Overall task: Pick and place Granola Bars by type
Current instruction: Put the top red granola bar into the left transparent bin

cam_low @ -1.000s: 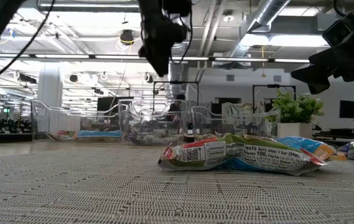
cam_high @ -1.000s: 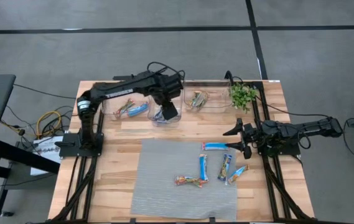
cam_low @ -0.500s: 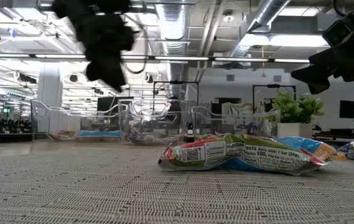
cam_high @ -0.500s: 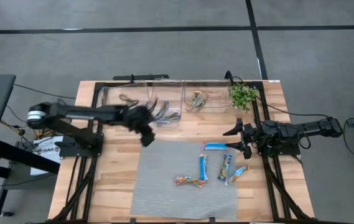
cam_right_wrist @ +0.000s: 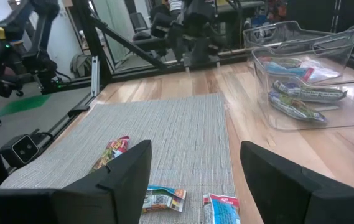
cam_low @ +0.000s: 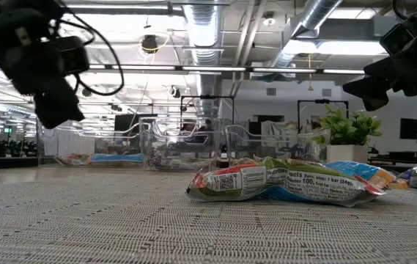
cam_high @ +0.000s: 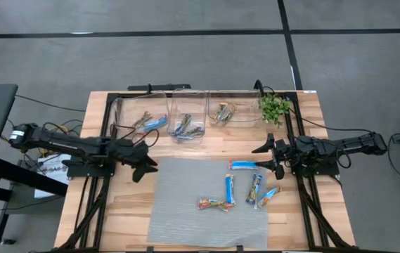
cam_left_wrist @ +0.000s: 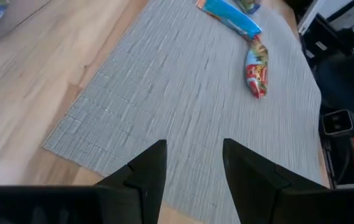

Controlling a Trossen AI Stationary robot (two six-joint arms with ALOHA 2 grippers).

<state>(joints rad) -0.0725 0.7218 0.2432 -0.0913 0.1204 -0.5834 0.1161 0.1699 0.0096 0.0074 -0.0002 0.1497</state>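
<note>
The left jaws (cam_high: 145, 163) are released and empty, poised over the 9 o'clock edge of the grey mat (cam_high: 185, 211); the right jaws (cam_high: 270, 156) are likewise released and empty at the mat's 3 o'clock edge. Five Granola Bars (cam_high: 245, 188) lie on the mat toward 3 o'clock, near the right jaws. Further bars rest in the three clear bins (cam_high: 188, 116) at the table's (cam_high: 126, 204) 12 o'clock edge.

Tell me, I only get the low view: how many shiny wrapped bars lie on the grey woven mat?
Observer: Five, seen from above: the brownish multicoloured bar nearest you, four bluish wrapped bars beyond it.
Operator: Is the dark claw at my left holding anything?
Observer: No. The left gripper is open and empty, by the mat's left edge.
Operator: And the other?
Observer: The right gripper is open too, beside the bright blue bar.
</note>
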